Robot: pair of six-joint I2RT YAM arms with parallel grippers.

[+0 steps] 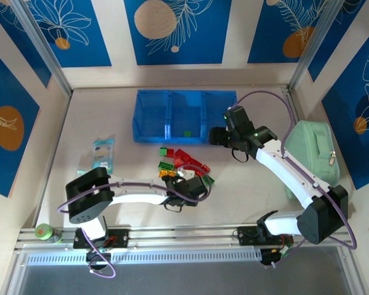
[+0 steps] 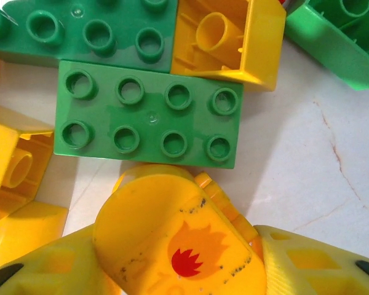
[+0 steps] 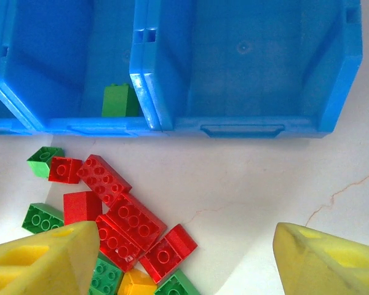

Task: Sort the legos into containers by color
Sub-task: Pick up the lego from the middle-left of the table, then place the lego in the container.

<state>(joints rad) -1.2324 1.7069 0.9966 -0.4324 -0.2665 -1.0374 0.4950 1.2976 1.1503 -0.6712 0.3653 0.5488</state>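
Yellow plastic round piece point(image 2: 172, 236), smooth, with a flame print, pinched between the ribbed yellow fingers point(image 2: 43, 270) of the left end effector point(image 2: 178, 249). It lies just beside a glossy green eight-stud brick point(image 2: 149, 115). Red, green and yellow studded bricks point(image 1: 181, 165) are heaped mid-desk point(image 1: 111, 110). Translucent blue tray point(image 1: 150, 137) has three square compartments, with one green brick point(image 3: 119, 101) in the middle one. Right end effector point(image 3: 186, 246) is spread wide and empty, over the veined desk before the tray. Mint-green zipped case point(image 1: 313, 153) is at far right.

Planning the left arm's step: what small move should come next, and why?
Probably firm the grip, then lift straight up: the left tool straddles the yellow flame brick, which lies close beside a green brick.
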